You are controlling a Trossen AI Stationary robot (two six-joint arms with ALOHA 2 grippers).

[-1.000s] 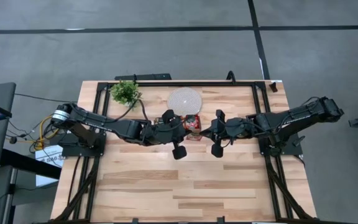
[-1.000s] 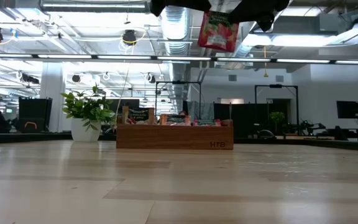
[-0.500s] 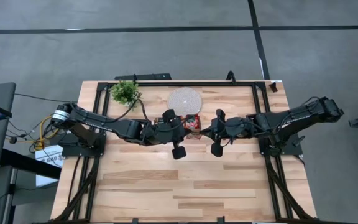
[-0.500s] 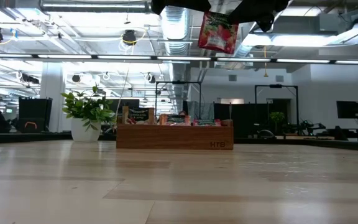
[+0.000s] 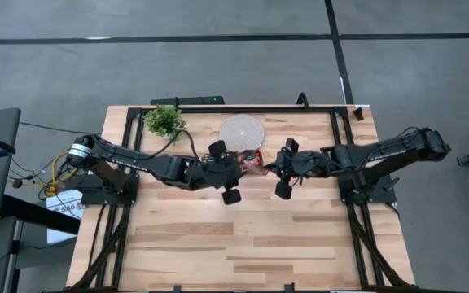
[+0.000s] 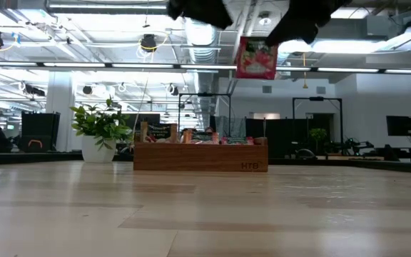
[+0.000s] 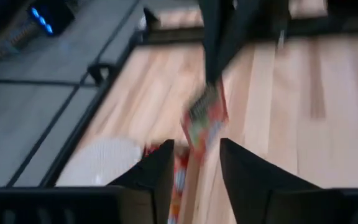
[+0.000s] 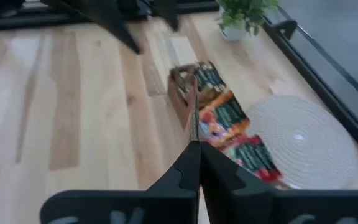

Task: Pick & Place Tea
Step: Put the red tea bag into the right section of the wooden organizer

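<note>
We see the right gripper clamped on a red sachet, hanging it above the tray. Our left gripper, fingers apart, sits just beside the sachet, not gripping it.

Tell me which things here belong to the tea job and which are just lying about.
Part of the job:
- red tea sachet, held up by the right gripper
- tea sachets in the wooden tray
- left gripper, open beside it

Just lying about:
- potted plant
- white disc
</note>
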